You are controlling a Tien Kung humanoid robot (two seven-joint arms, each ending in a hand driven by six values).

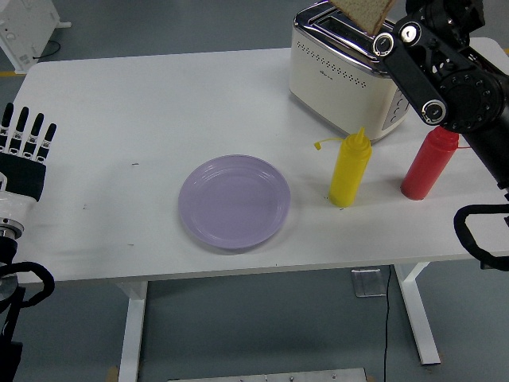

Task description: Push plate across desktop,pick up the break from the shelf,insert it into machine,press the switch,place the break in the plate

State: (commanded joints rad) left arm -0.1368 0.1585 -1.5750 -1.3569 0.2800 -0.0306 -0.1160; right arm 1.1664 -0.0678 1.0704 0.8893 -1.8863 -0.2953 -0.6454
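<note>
On my feed the right arm (433, 68) reaches in from the upper right and carries a slice of bread (364, 13) just above the slots of the cream toaster (350, 76) at the far right of the white desk (143, 111). The right robot hand sits at the top edge of the view, so I cannot tell how it is set. My left robot hand (24, 151) rests at the desk's left edge, fingers straight and holding nothing. The purple plate (234, 201) lies near the front edge, with a yellow squeeze bottle (350, 169) just right of it and a red squeeze bottle (429, 163) farther right.
</note>
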